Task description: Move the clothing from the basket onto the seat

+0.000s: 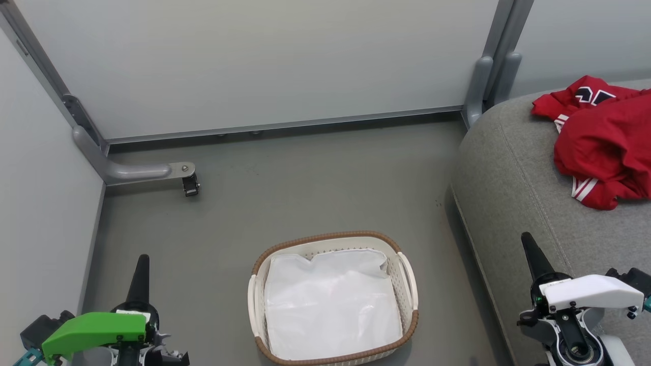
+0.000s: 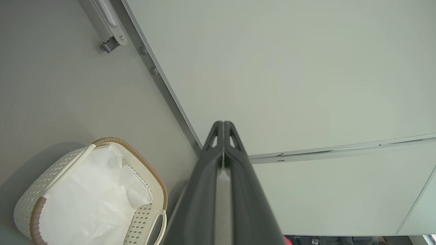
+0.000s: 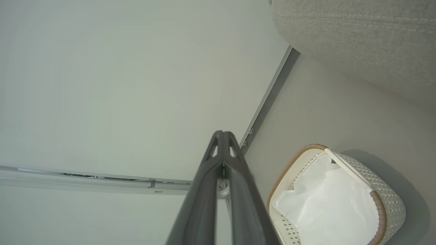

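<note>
Both claws sit low and empty, left claw and right claw each pressed together. Between them the basket holds just its white liner; the clothing lies heaped on the seat, well apart. I judge the job finished: best to hold the claws clear and leave the heap undisturbed

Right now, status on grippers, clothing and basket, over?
Left gripper shut, empty. Right gripper shut, empty. Clothing lying on the seat; basket holds just its white liner. No obstruction seen.
</note>
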You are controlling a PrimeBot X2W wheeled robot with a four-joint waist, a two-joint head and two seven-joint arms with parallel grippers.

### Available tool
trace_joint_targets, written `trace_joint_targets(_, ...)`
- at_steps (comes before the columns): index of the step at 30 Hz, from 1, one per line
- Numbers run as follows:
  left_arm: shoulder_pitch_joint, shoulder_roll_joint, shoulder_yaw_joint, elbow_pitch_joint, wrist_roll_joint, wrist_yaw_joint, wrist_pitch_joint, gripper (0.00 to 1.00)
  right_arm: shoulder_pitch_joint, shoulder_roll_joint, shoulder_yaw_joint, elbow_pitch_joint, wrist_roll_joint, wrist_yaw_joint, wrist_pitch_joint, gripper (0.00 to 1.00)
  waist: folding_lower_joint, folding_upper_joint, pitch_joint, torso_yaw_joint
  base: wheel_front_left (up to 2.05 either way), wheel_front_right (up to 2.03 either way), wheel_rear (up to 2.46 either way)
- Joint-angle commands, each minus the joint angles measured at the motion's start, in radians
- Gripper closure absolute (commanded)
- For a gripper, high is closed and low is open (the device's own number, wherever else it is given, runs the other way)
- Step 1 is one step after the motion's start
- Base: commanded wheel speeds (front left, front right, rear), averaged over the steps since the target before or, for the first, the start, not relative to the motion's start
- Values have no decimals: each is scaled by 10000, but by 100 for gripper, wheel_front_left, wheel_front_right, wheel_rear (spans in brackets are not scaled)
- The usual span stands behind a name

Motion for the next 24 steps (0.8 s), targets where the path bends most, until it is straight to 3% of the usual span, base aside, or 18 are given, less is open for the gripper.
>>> trace_joint_targets(1, -260, 30, 67, -100, -209, -51, 60, 100, 48, -62, -53, -115, 263, -4, 80, 100, 0, 0, -6, -6, 0, 0, 0)
trace_joint_targets(24, -468, 30, 292, -126, -1781, -147, 532, 100, 145, -76, -286, -274, 2094, -3, 541, 100, 0, 0, -92, -102, 0, 0, 0)
